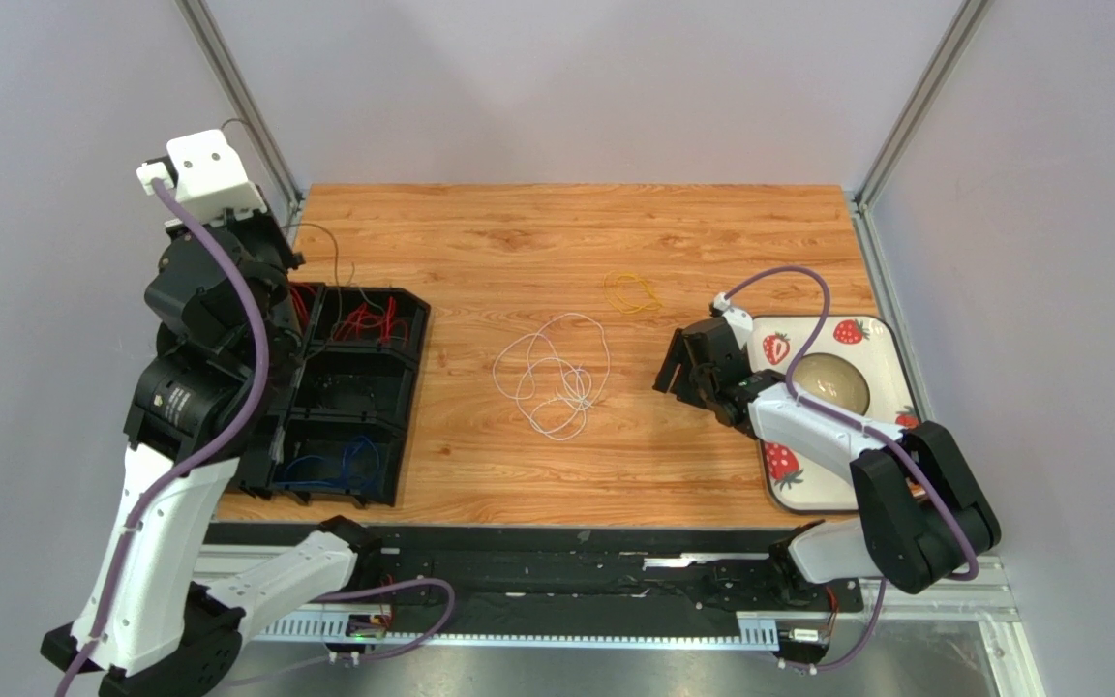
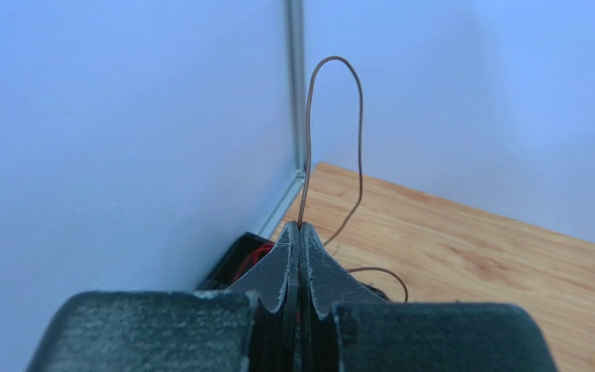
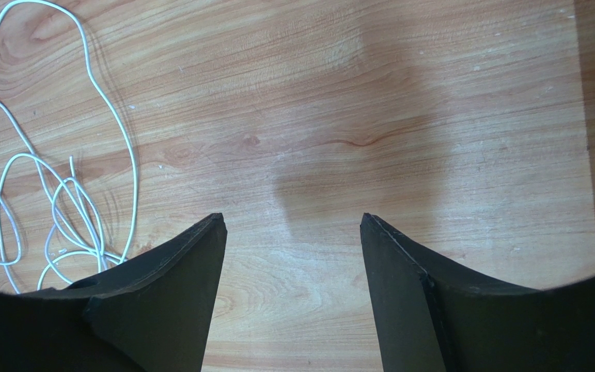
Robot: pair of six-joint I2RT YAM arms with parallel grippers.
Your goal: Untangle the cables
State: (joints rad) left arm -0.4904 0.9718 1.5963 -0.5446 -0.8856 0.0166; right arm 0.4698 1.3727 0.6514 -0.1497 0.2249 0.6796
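The left tool (image 2: pixel 299 226) is pinched together on a dark wire (image 2: pixel 361 124), which arches up from its tips. The right tool (image 3: pixel 291 218) hangs spread apart above the bench (image 3: pixel 432 116) — a white wire (image 3: pixel 72 194) lies loose ahead-left of it.

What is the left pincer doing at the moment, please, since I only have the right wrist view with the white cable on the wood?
Observer: The left pincer is shut on a thin dark cable, raised near the back left corner of the table.
Operator: Thank you. Does any cable besides the white cable lie loose on the wood?
Observer: Yes, a small yellow cable lies by itself farther back, apart from the white one.
Operator: And where are the others?
Observer: In a black tray on the left: red cables in its far compartments, blue cables in a near one.
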